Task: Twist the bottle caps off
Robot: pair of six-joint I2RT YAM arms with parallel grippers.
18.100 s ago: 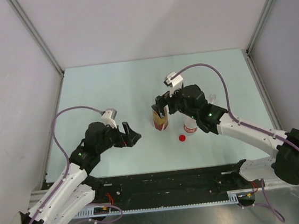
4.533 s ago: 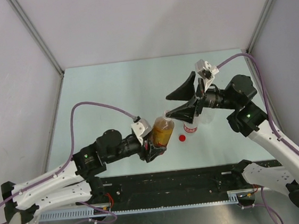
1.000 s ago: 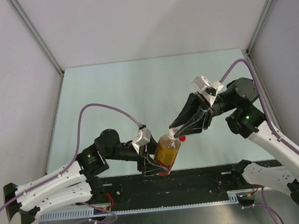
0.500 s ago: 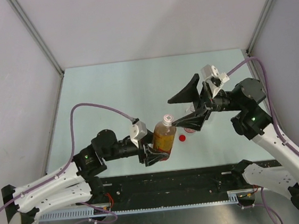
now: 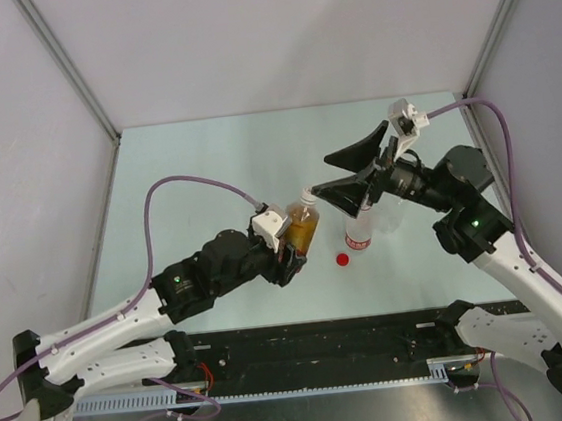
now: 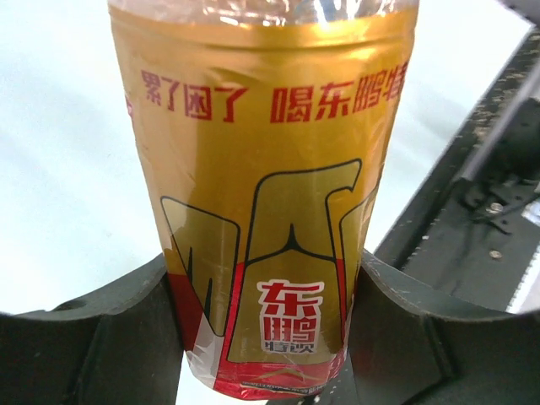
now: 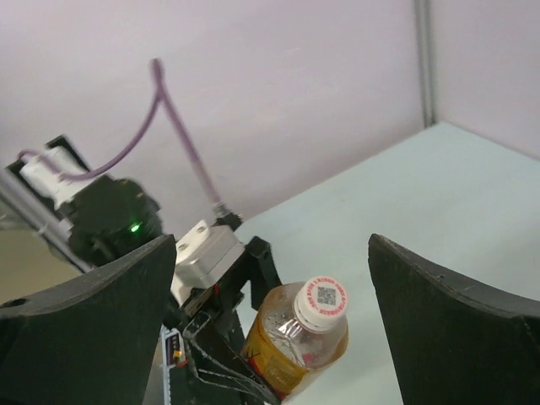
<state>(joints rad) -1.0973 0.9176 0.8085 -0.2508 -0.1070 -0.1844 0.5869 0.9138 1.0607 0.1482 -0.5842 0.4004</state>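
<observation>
Since a second ago the right arm has moved up and to the right, while the left arm has swung its bottle back toward the middle of the table (image 5: 206,168).

The left gripper (image 6: 266,287) pinches the amber bottle (image 6: 270,169) around its lower body, a finger on each side of the gold label, holding it tilted above the table. Its white cap (image 7: 321,302) sits on the neck; whether it is loosened I cannot tell. Just right of it, a red cap (image 5: 342,259) lies loose on the table beside the labelled bottle (image 5: 358,233), which stands upright, so that one looks finished. The right gripper (image 5: 322,173) hangs spread wide near the white cap, touching nothing.

By my reckoning one cap is off and this one remains. The third bottle I cannot make out.
</observation>
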